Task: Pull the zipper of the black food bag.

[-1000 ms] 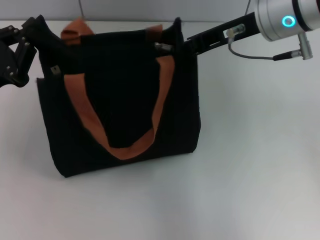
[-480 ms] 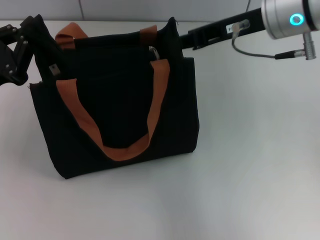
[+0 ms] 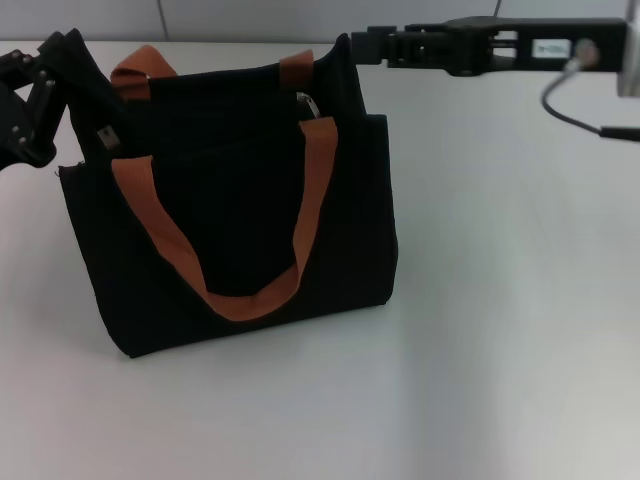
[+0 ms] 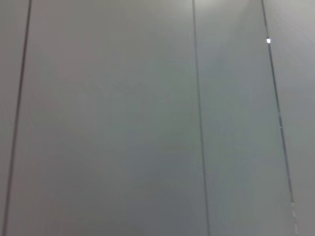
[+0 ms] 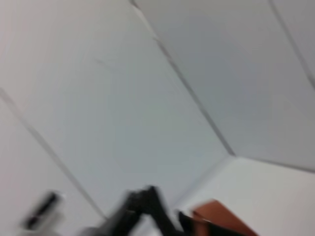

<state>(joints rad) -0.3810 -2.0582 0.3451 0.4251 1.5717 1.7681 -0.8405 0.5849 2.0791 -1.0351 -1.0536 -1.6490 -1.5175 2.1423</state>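
The black food bag (image 3: 230, 220) stands upright on the white table, its orange-brown handles (image 3: 160, 225) hanging down the front. The silver zipper pull (image 3: 308, 102) lies on the top edge near the right handle end. My left gripper (image 3: 62, 62) is at the bag's top left corner, shut on the raised fabric there. My right gripper (image 3: 358, 46) reaches in level from the right and is opening just beside the peaked top right corner, a short way from the pull. The right wrist view shows a blurred orange strap (image 5: 216, 219). The left wrist view shows only wall.
The white table (image 3: 500, 300) stretches in front of and to the right of the bag. A grey panelled wall (image 4: 147, 123) stands behind. My right arm's cable (image 3: 570, 105) hangs at the upper right.
The bag's top shifted left and its body straightened a second ago, then held still. My right arm swung up from a slant to level, still at the right corner. My left gripper has not moved.
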